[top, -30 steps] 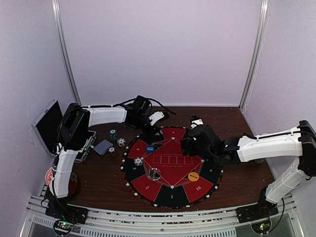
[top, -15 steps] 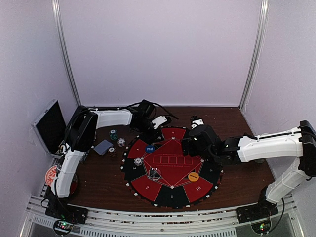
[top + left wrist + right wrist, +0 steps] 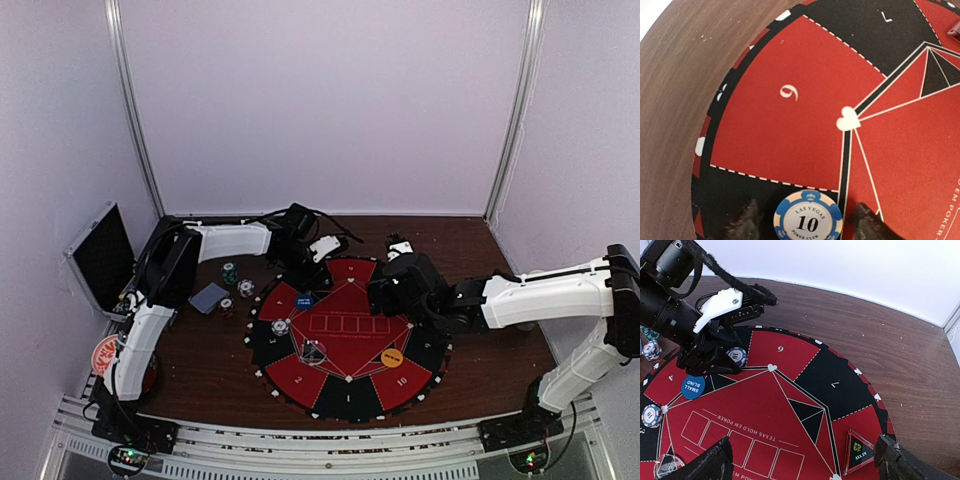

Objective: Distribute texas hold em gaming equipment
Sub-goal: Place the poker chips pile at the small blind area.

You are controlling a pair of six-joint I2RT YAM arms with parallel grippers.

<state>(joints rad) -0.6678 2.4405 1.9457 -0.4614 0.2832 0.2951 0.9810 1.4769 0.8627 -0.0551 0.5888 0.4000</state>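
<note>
A blue-and-white poker chip marked 10 (image 3: 808, 216) lies flat on the round red-and-black mat (image 3: 790, 130), on a black segment beside segment 6. My left gripper (image 3: 805, 221) straddles it, open, with a gap on each side. The right wrist view shows the same chip (image 3: 736, 356) under the left gripper (image 3: 715, 357). My right gripper (image 3: 807, 462) hangs open and empty over the mat's right half. On the mat are a blue button (image 3: 303, 299), an orange button (image 3: 392, 356) and another chip (image 3: 281, 327). Teal (image 3: 229, 272), white (image 3: 246, 288) and red (image 3: 226, 305) chips and the cards (image 3: 209, 297) lie left of the mat.
An "ALL IN" triangle (image 3: 858, 452) lies near my right gripper's fingertip, and a clear round disc lies on the mat's near side. An open case (image 3: 100, 255) stands at the far left. A red-and-white disc (image 3: 103, 355) lies by the left arm's base.
My left gripper has opened and let go of the chip, which now lies on the mat. The left arm reached slightly farther right. The right arm has not moved.
</note>
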